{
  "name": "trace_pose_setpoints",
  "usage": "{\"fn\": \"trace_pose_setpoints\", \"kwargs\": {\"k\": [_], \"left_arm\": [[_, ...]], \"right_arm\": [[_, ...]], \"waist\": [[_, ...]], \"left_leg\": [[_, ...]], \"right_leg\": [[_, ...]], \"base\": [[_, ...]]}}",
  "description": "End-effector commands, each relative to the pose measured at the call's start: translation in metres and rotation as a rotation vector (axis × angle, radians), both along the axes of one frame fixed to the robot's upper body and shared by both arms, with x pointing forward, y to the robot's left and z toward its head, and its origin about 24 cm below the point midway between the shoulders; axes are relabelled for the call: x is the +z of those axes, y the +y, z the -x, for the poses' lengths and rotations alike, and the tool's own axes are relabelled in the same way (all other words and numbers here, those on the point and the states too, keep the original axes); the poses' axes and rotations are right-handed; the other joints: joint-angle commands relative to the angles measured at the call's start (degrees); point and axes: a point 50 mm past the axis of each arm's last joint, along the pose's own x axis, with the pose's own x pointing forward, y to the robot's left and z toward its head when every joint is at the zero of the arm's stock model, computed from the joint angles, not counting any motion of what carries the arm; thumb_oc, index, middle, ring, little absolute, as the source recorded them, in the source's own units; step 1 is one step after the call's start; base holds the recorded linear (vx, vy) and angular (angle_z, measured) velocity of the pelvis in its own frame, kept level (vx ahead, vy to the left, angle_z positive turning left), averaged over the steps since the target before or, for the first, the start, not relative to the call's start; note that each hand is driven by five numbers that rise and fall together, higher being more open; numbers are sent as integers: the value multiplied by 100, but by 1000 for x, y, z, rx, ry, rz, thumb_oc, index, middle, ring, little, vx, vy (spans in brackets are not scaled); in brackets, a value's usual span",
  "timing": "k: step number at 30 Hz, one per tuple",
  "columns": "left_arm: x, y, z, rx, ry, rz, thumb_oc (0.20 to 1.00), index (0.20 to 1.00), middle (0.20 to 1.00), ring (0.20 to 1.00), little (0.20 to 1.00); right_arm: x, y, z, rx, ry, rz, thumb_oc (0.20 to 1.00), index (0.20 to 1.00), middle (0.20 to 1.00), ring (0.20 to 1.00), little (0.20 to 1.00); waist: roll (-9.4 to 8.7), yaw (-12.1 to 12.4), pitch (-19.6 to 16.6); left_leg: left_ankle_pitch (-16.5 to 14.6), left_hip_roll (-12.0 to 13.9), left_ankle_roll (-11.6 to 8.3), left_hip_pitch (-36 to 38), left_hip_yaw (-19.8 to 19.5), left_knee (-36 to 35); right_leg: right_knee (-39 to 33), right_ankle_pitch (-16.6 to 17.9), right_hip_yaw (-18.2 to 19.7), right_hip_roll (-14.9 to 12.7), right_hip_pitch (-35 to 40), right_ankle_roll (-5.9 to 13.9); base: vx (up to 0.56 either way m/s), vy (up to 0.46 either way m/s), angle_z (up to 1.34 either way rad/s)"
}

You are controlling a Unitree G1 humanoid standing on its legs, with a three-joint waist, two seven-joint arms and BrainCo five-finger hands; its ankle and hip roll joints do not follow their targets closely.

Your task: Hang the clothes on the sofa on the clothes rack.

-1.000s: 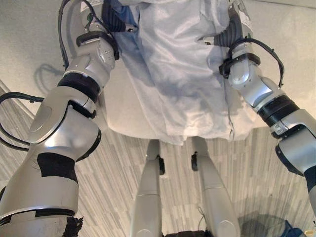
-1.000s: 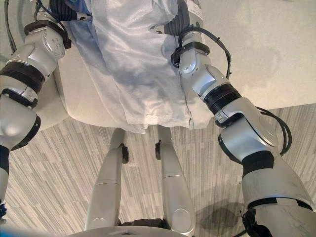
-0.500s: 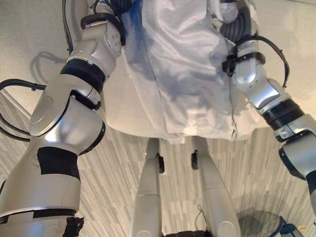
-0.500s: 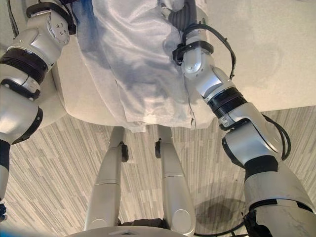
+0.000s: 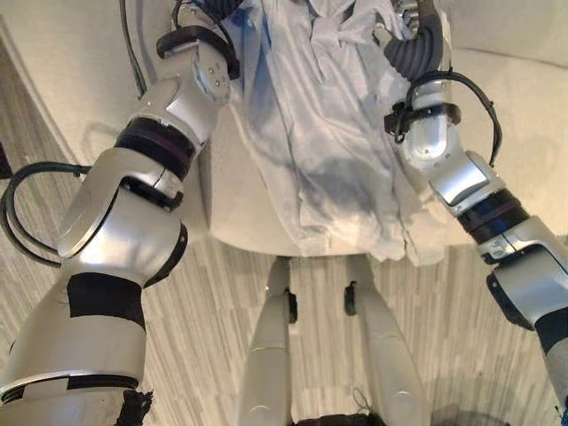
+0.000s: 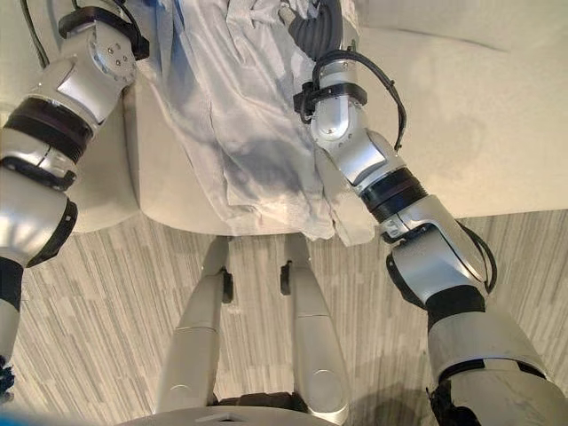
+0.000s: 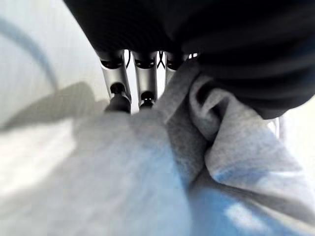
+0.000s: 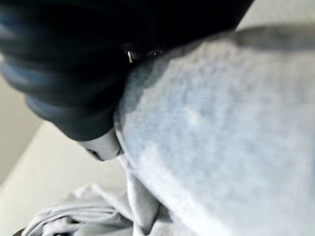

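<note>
A pale grey-white garment (image 5: 324, 133) hangs between my two raised arms, and its lower edge rests crumpled on the beige sofa seat (image 5: 235, 209). My left hand (image 7: 140, 78) is shut on a bunched fold of the garment (image 7: 206, 113), with its dark fingertips pressed into the cloth. In the left eye view that arm's wrist cover (image 5: 197, 40) is at the garment's upper left edge. My right hand (image 8: 74, 73) is at the upper right edge, and the garment (image 8: 221, 137) is draped over it. Its wrist cover (image 5: 413, 49) shows beside gathered cloth.
The beige sofa (image 6: 444, 124) extends to the right and back. Its front edge runs just above the striped grey floor (image 5: 204, 302). Another pale cushion (image 6: 98, 195) lies to the left of the seat.
Both arms have gone up and the garment has been drawn higher and more bunched. Its hem still lies crumpled at the seat's front edge. The camera has also shifted.
</note>
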Motion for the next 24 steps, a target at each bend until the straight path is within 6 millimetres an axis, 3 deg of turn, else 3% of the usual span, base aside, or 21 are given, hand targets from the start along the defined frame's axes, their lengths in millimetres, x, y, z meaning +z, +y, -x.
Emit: {"fn": "trace_pose_setpoints", "kwargs": {"k": [1,4,6,7,9,15,19,24], "left_arm": [[6,8,6,-3,-119,92,200,200,200,200,200],[12,18,20,-34,-217,129,200,200,200,200,200],[10,19,20,-32,-214,130,200,200,200,200,200],[8,26,28,-48,-249,137,200,200,200,200,200],[6,29,30,-46,-254,128,200,200,200,200,200],[-16,40,38,-63,-240,103,200,200,200,200,200],[-46,44,42,-90,-171,75,200,200,200,200,200],[-54,47,46,-88,-148,37,200,200,200,200,200]], "right_arm": [[-1,-12,3,-47,-66,-53,200,200,200,200,200],[-6,-23,4,-75,-62,-84,200,200,200,200,200],[-7,-23,4,-74,-58,-82,200,200,200,200,200],[-9,-30,6,-97,-66,-80,200,200,200,200,200],[-11,-33,8,-102,-70,-65,200,200,200,200,200],[-17,-53,17,-181,-103,12,200,200,200,200,200],[-27,-67,26,-232,-101,120,200,200,200,200,200],[-32,-72,30,-255,-105,170,200,200,200,200,200]], "waist": [[331,194,-483],[409,285,-829],[418,271,-819],[437,313,-1043],[437,298,-1113],[351,299,-1671],[252,335,-2372],[176,412,-2752]], "left_leg": [[-82,-43,-147,241,206,-385],[-219,-40,-162,760,210,-395],[-223,-42,-160,795,205,-397],[-410,-9,-167,1262,221,-393],[-425,-8,-157,1429,229,-397],[-628,124,-167,2207,281,-397],[-819,315,-178,3008,316,-397],[-891,451,-228,3417,379,-397]], "right_leg": [[110,-675,-46,-361,433,764],[127,-813,-126,-430,949,766],[117,-815,-132,-433,989,767],[157,-971,-202,-471,1421,767],[157,-984,-226,-499,1591,765],[157,-1192,-400,-522,2356,770],[103,-1378,-569,-402,3032,709],[83,-1513,-650,-308,3423,671]], "base": [[60,-102,7],[68,-66,15],[96,-61,7],[108,-71,9],[123,-71,10],[170,-82,19],[191,-105,10],[87,-95,12]]}}
